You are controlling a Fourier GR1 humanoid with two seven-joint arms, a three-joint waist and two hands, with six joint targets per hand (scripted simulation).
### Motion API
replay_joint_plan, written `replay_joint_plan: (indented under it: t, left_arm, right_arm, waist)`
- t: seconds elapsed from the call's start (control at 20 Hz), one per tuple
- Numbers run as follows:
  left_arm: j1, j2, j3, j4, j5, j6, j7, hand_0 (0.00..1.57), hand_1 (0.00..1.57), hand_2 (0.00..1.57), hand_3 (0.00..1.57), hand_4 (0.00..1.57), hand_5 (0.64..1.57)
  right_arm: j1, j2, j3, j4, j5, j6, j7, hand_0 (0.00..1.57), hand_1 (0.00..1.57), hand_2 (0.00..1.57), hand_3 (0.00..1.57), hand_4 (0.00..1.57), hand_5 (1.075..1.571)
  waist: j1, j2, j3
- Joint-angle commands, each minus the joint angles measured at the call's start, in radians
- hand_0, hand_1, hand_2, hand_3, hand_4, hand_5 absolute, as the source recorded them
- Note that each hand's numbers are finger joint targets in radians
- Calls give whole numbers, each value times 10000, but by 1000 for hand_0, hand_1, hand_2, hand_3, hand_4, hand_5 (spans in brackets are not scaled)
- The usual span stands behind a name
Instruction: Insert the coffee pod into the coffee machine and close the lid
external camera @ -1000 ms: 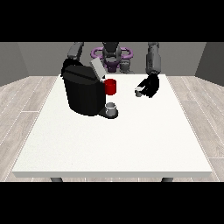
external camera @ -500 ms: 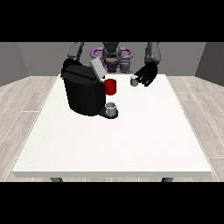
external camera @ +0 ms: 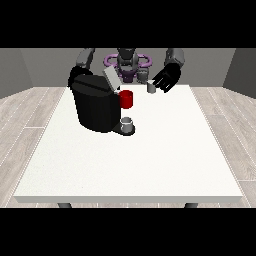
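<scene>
Holding a small grey coffee pod (external camera: 151, 88) in curled fingers: hand at the view's right (external camera: 167, 78); other hand hidden behind the coffee machine (external camera: 96, 102), its state impossible to tell.

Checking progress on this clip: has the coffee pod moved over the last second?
Yes. The coffee pod, held by the hand at the view's right, has risen and shifted left toward the coffee machine.

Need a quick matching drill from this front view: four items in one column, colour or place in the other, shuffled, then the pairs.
Items:
1. coffee machine
2. coffee pod
3. cup
4. lid

Descriptions:
A. grey, on the machine's base
B. black, on the table's left half in view
C. grey, tilted up open on top of the machine
D. small, grey, held at the hand at the view's right

Pairs: 1-B, 2-D, 3-A, 4-C
</scene>
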Motion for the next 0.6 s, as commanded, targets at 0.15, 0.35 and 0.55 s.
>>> replay_joint_plan:
  t: [0.15,0.35,0.55]
  left_arm:
    - [-1731,578,594,98,152,-589,1074,1248,1248,1292,1237,515,1571]
    - [-1608,208,559,119,-57,56,1046,1239,1239,1262,1198,476,1571]
    - [-2596,929,939,222,158,-509,976,1264,1264,1319,1251,516,1571]
  right_arm:
    - [-254,319,384,72,71,-121,-426,0,0,0,0,495,1571]
    - [-765,207,341,-465,-12,30,266,0,0,0,0,521,1571]
    - [-1034,113,254,-426,92,-141,-159,0,0,0,0,492,1571]
  waist:
    - [-646,482,3]
    - [-831,487,-1]
    - [-1179,1310,1]
